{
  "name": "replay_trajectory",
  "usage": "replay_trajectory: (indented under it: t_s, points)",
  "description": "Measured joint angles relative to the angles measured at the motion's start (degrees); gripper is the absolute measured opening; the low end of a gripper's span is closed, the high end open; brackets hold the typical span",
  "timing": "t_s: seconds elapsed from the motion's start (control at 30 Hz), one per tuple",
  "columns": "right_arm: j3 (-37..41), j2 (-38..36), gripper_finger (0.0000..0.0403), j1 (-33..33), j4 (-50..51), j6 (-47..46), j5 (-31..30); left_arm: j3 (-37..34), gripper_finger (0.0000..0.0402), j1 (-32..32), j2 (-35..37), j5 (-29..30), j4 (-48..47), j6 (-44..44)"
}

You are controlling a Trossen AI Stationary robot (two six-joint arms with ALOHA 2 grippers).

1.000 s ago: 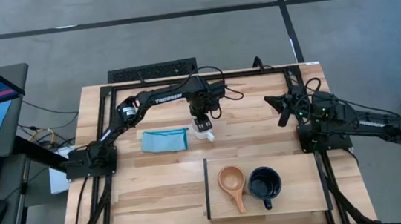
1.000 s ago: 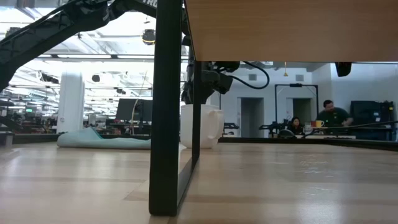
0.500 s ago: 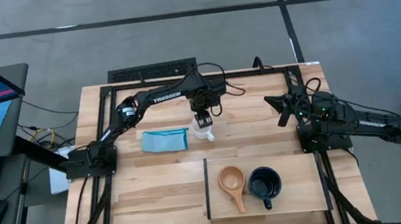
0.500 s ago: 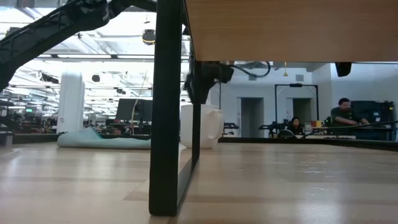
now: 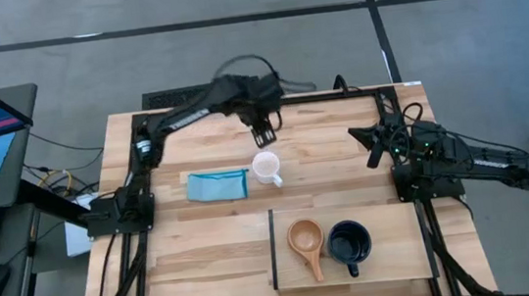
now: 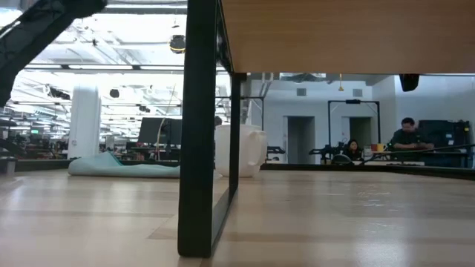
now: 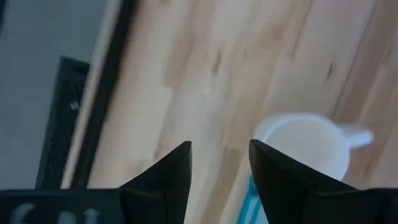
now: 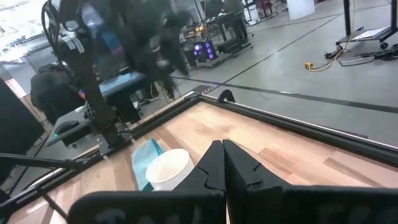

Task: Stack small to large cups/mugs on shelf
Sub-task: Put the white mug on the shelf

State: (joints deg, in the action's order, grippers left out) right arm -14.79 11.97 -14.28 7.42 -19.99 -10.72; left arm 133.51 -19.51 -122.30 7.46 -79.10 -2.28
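The white mug (image 5: pixel 266 168) stands upright on its base on the planked tabletop, beside the blue cloth (image 5: pixel 217 184); it also shows in the low view (image 6: pixel 239 150) and the left wrist view (image 7: pixel 308 146). My left gripper (image 5: pixel 264 128) is open and empty, raised above the table on the mug's far side. The tan wooden cup (image 5: pixel 305 237) and the black mug (image 5: pixel 350 242) stand side by side on the shelf (image 5: pixel 394 253). My right gripper (image 5: pixel 368 145) is shut and empty at the table's right, away from the mugs.
The shelf's dark edge strip (image 5: pixel 273 250) faces the table's left; in the low view its dark post (image 6: pixel 200 126) stands in front of the white mug. A keyboard (image 5: pixel 202 95) lies past the far edge. People show in the room behind (image 6: pixel 404 133).
My left gripper has risen from right above the white mug and drawn back toward the table's far edge. The mug stays standing on the table.
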Motion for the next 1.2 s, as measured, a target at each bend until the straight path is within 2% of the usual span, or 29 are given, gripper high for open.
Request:
replay_trajectory:
  t_s: [0.3, 0.47, 0.6, 0.77, 0.93, 1.07, 1.2]
  points:
    - [0.0, 0.0, 0.0011, 0.0, 0.1, 0.1, 0.4, -1.2, 0.0153, -1.4, 11.1, -3.4, 8.4, 0.3]
    - [0.0, 0.0, 0.0011, 0.0, 0.4, 0.9, 0.4, -8.4, 0.0153, -1.4, 18.6, -5.5, 15.0, 1.1]
    - [0.0, 0.0, 0.0011, 0.0, 1.1, 1.0, 0.4, -21.0, 0.0153, -1.7, 27.3, -5.2, 22.7, 3.4]
    - [0.0, 0.0, 0.0011, 0.0, 1.5, 1.0, 0.8, -45.3, 0.0153, -1.9, 43.4, -3.7, 41.4, 8.5]
    - [0.0, 0.0, 0.0011, 0.0, 0.7, 1.0, 4.3, -67.2, 0.0153, -1.0, 59.9, -6.4, 59.5, 12.1]
    - [-1.5, 2.9, 0.0009, 0.0, 0.7, 1.0, 4.9, -78.6, 0.0153, 0.2, 69.4, -7.0, 66.8, 12.8]
    - [-6.2, 9.3, 0.0009, 0.0, 0.7, 2.3, 4.9, -85.2, 0.0153, 0.9, 76.0, -7.0, 69.9, 13.1]
